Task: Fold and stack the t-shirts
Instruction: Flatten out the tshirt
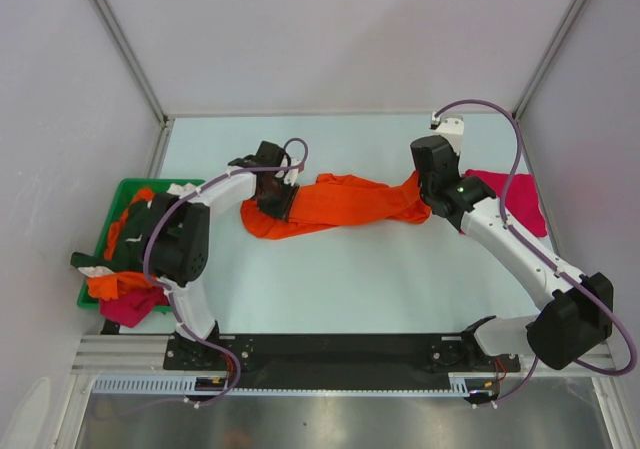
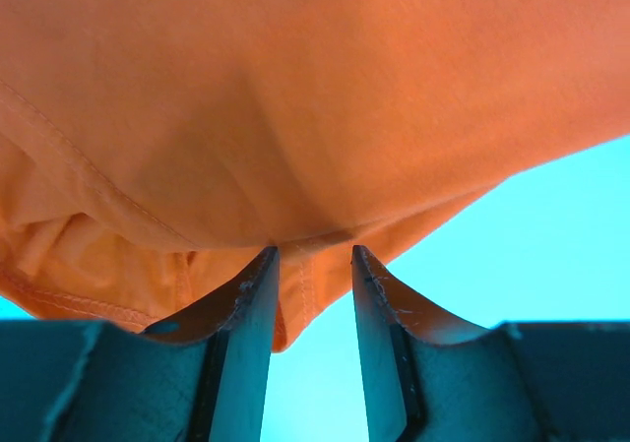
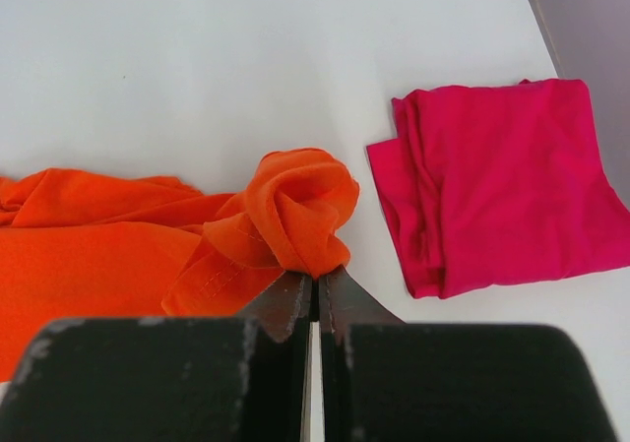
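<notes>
A bright orange t-shirt [image 1: 340, 201] lies stretched in a loose band across the middle of the table between my two grippers. My left gripper [image 1: 278, 201] is at its left end. In the left wrist view its jaws [image 2: 315, 250] stand apart, a stitched hem of the orange t-shirt [image 2: 315, 97] hangs loose between the tips, and bare table shows in the gap. My right gripper [image 3: 317, 273] is shut on a bunched fold at the right end of the orange t-shirt [image 3: 295, 211]. A folded magenta-red t-shirt [image 3: 502, 196] lies flat just right of it.
A green bin [image 1: 128, 185] sits at the table's left edge behind the left arm. It holds several crumpled t-shirts, among them a dark green one [image 1: 125, 234], an orange one [image 1: 115, 284] and a magenta one [image 1: 132, 309]. Frame posts and walls close in the back and sides.
</notes>
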Controlling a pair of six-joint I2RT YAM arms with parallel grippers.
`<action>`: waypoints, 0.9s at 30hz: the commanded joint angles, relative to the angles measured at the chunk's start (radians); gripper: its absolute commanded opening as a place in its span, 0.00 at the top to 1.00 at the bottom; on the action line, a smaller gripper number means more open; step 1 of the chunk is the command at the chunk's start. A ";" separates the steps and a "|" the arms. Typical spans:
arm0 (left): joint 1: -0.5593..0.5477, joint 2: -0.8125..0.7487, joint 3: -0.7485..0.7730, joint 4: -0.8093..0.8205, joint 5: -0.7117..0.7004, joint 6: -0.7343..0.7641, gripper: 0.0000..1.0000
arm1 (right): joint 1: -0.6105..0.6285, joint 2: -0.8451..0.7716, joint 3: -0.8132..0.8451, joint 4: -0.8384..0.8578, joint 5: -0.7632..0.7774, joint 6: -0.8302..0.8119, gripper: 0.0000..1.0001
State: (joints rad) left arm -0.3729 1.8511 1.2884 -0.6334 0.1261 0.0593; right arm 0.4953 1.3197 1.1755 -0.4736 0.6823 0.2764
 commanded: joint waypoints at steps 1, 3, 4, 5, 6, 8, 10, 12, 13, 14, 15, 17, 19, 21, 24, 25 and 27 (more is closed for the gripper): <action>-0.003 -0.090 -0.018 -0.023 0.069 -0.016 0.58 | -0.003 -0.027 -0.005 0.035 0.003 0.012 1.00; -0.009 -0.098 -0.029 -0.026 0.069 -0.019 0.57 | -0.003 -0.025 -0.011 0.036 0.002 0.015 1.00; -0.011 -0.095 -0.038 -0.025 0.066 -0.021 0.57 | -0.003 -0.022 -0.011 0.036 0.002 0.017 1.00; -0.009 -0.090 -0.043 -0.022 0.061 -0.022 0.57 | -0.001 -0.019 -0.011 0.038 -0.001 0.021 1.00; -0.009 -0.073 -0.046 -0.019 0.055 -0.021 0.57 | 0.000 -0.017 -0.010 0.036 -0.001 0.026 1.00; -0.009 -0.053 -0.046 -0.003 0.046 -0.026 0.57 | 0.006 -0.011 -0.007 0.039 -0.001 0.029 1.00; -0.009 -0.027 -0.035 0.001 0.046 -0.030 0.57 | 0.012 -0.005 0.003 0.036 0.003 0.027 1.00; -0.009 -0.010 -0.024 0.001 0.035 -0.027 0.56 | 0.014 0.000 0.007 0.035 0.005 0.024 1.00; -0.009 0.005 -0.017 0.003 0.030 -0.024 0.56 | 0.014 0.000 0.009 0.033 0.005 0.023 1.00; -0.009 0.010 -0.012 0.004 0.027 -0.024 0.56 | 0.014 0.000 0.009 0.033 0.008 0.023 1.00; -0.009 0.017 -0.005 0.011 0.015 -0.024 0.56 | 0.014 0.000 0.009 0.035 0.008 0.018 1.00; -0.009 0.026 0.002 0.017 0.006 -0.024 0.56 | 0.011 0.000 0.009 0.032 0.010 0.020 1.00; -0.009 0.028 0.008 0.027 -0.009 -0.030 0.56 | 0.012 0.001 0.007 0.032 0.008 0.018 1.00; -0.009 0.026 0.017 0.034 -0.026 -0.035 0.56 | 0.011 0.001 0.007 0.032 0.010 0.017 1.00; -0.006 0.017 0.025 0.043 -0.039 -0.038 0.56 | 0.009 0.004 0.007 0.033 0.006 0.017 1.00; -0.004 0.013 0.026 0.041 -0.043 -0.042 0.56 | 0.008 0.007 0.007 0.035 0.008 0.015 1.00; -0.004 -0.004 0.028 0.055 -0.055 -0.047 0.56 | 0.006 0.009 0.009 0.036 0.007 0.014 1.00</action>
State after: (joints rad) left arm -0.3767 1.8851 1.2732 -0.6216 0.1040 0.0391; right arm 0.5030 1.3205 1.1641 -0.4721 0.6750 0.2874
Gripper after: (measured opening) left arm 0.438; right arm 0.018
